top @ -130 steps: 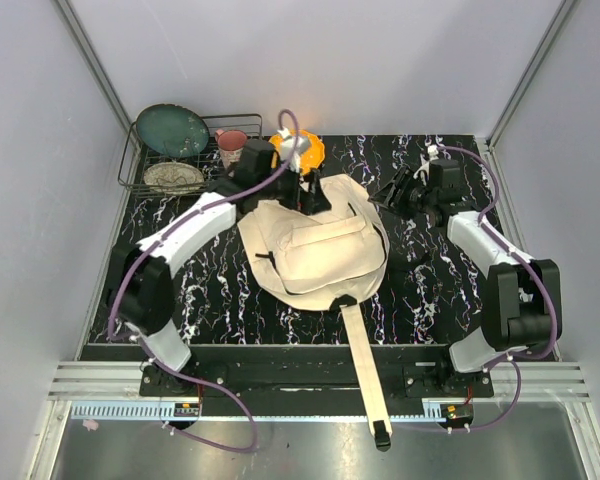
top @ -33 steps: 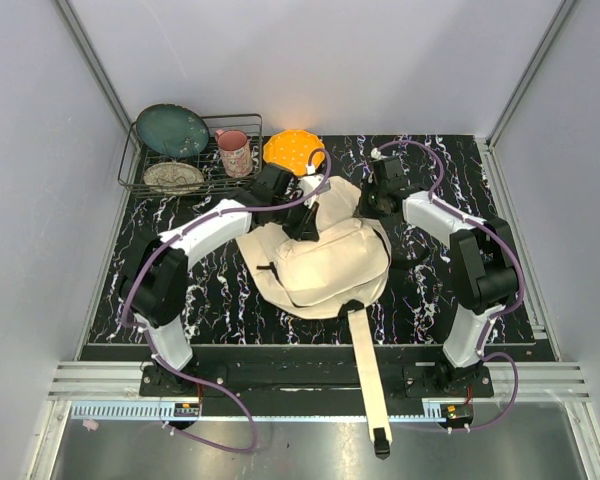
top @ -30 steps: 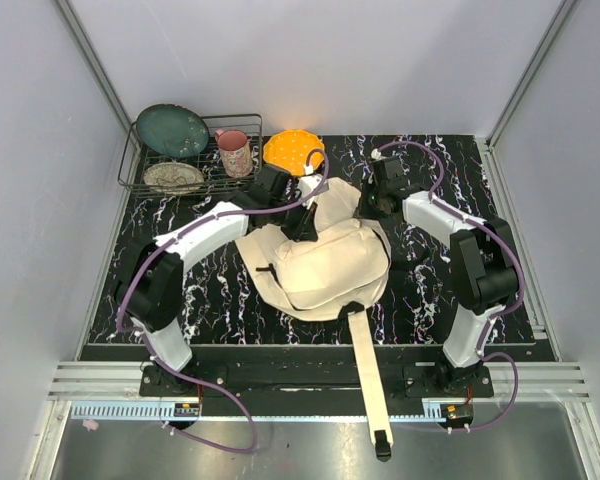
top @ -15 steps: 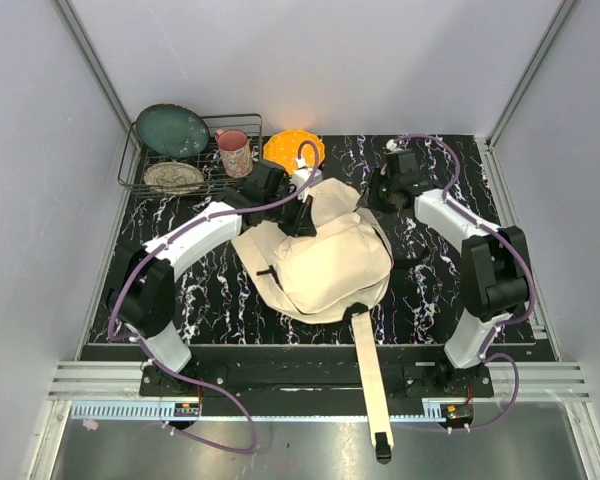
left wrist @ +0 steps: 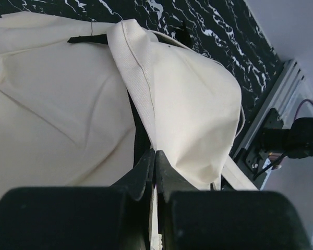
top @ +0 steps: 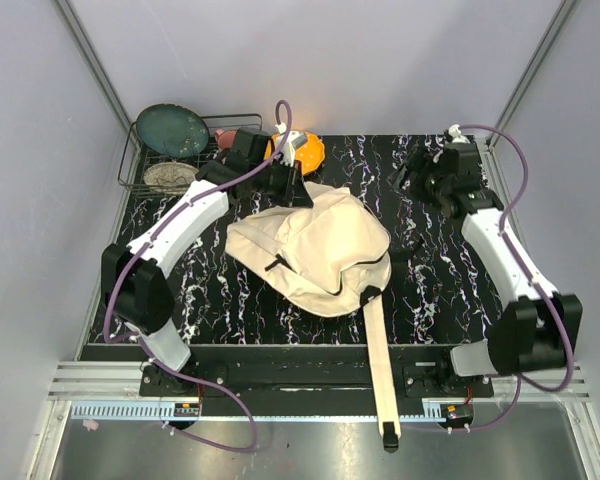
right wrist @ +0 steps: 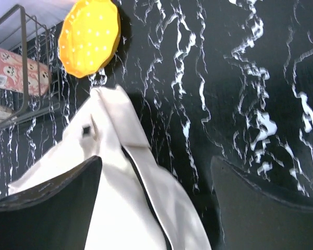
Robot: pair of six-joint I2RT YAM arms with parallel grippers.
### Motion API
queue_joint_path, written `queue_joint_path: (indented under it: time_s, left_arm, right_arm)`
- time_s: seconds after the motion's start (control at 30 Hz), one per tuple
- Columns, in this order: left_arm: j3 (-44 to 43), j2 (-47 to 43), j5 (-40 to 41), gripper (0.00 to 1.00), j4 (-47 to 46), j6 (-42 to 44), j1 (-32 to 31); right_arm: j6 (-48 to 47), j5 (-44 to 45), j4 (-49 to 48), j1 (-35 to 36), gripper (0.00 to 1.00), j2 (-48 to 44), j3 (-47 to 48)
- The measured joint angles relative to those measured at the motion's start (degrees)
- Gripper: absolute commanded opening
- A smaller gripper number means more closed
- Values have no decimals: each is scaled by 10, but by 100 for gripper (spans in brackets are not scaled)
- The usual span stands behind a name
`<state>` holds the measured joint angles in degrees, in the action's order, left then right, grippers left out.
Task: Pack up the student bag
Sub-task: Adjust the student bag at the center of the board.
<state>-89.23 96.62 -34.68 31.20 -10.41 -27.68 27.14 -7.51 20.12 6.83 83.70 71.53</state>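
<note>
The student bag (top: 315,250) is a cream canvas backpack lying mid-table, with its long webbing strap (top: 382,370) trailing over the near edge. My left gripper (top: 297,190) is shut on the bag's far top edge. In the left wrist view its fingertips (left wrist: 155,156) pinch a fold of cream fabric beside a black zipper line, and the bag (left wrist: 193,99) bulges beyond them. My right gripper (top: 412,180) hovers open over bare table at the far right, clear of the bag. The right wrist view shows its fingers (right wrist: 52,208) spread wide, holding nothing, with the bag (right wrist: 109,203) below.
A wire rack (top: 130,172) at the far left holds a teal plate (top: 172,128), a bowl (top: 173,177) and a pink cup (right wrist: 10,67). An orange plate (top: 312,152) lies behind the bag. Grey walls close in the left, right and far sides of the table.
My right gripper opened, let go of the bag and pulled back to the far right. My left gripper kept hold of the bag's top edge, and the strap swung right.
</note>
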Motion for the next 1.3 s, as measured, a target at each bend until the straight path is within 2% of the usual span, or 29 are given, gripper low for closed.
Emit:
queue_joint_path:
  time_s: [0.03, 0.17, 0.33, 0.57, 0.67, 0.83, 1.0, 1.03, 1.1, 1.27, 1.3]
  left_arm:
    - [-1, 0, -3, 0, 0, -8, 4]
    - [-5, 4, -28, 0, -5, -33, 12]
    - [4, 24, -76, 0, -28, -39, 2]
    - [101, -17, -89, 0, -72, 1, -29]
    - [133, -40, -93, 0, -82, 11, -35]
    - [140, -47, -88, 0, -86, 16, -37]
    - [139, -40, -59, 0, -86, 5, -37]
    - [138, -33, -53, 24, -86, 1, -37]
    - [136, -14, -45, 62, -87, -12, -37]
    - [151, 10, -49, 98, -91, -36, -34]
    - [162, 1, -49, 99, -95, -38, -33]
  right_arm:
    - [1, 2, -3, 0, 98, -25, -20]
    - [5, 20, 1, 0, 98, -85, -96]
    - [17, 21, 20, 0, 98, -90, -158]
    - [34, 0, 21, 0, 96, -89, -172]
    - [35, -38, 2, -1, 94, -89, -175]
    - [47, -141, -44, -1, 91, -76, -175]
    - [49, -159, -39, -1, 91, -26, -171]
    - [49, -158, -31, -1, 91, -20, -171]
    - [46, -157, -19, -1, 90, -13, -171]
    - [29, -158, 3, -1, 90, 10, -171]
    - [26, -158, 4, -1, 90, 16, -172]
